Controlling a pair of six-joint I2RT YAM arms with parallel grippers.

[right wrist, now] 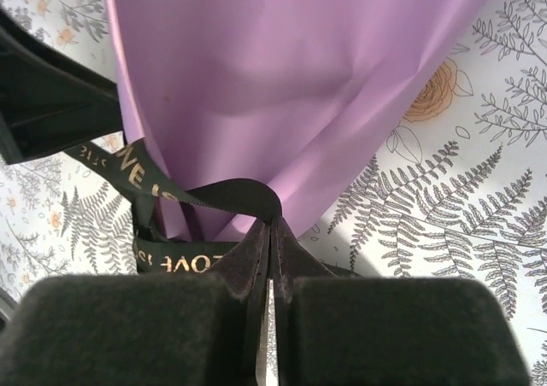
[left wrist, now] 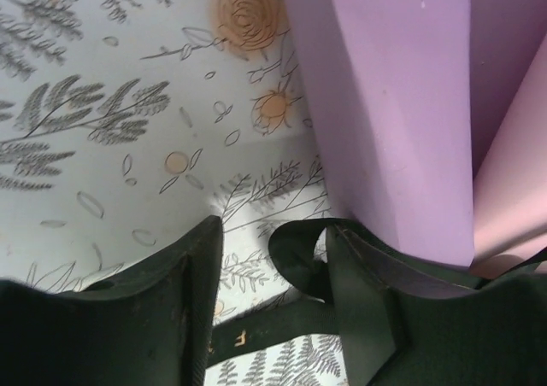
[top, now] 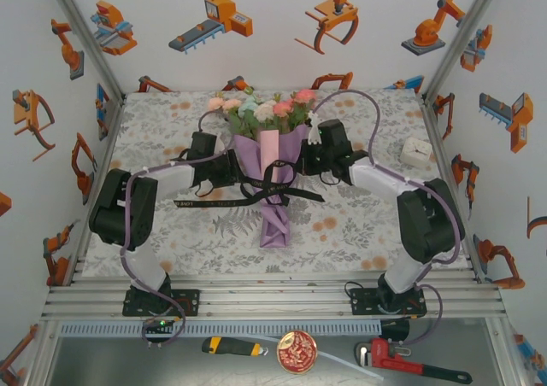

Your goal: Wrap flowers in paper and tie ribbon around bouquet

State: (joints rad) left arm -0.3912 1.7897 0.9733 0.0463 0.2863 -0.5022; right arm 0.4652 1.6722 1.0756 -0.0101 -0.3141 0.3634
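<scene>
Bouquet [top: 272, 151] is being shown lying flat on the tablecloth [top: 171, 224], with the flowers [top: 261, 108] pointing to the far side and the narrow end of the paper [top: 275, 224] pointing to the arm bases. The ribbon [top: 248, 194] is being carried across the bouquet at its lower middle. Its loose ends are being shown spread on the cloth to both sides of the bouquet, the longer one to the left.

The left gripper [top: 232, 166] is being held just beside the bouquet, at its left edge. In the left wrist view its jaws are being held apart. A loop of the ribbon [left wrist: 299, 254] is being seen between the fingers [left wrist: 171, 309], lying against the one nearer to the bouquet. The purple paper [left wrist: 385, 104] is being seen just beyond that finger.

The right gripper [top: 303, 166] is being held just beside the bouquet, at its right edge. In the right wrist view its fingers [right wrist: 359, 326] are being pressed together. A loop of the ribbon [right wrist: 226, 190] is being pinched at their tips, held up in the air, clear of the purple paper [right wrist: 282, 78].
</scene>
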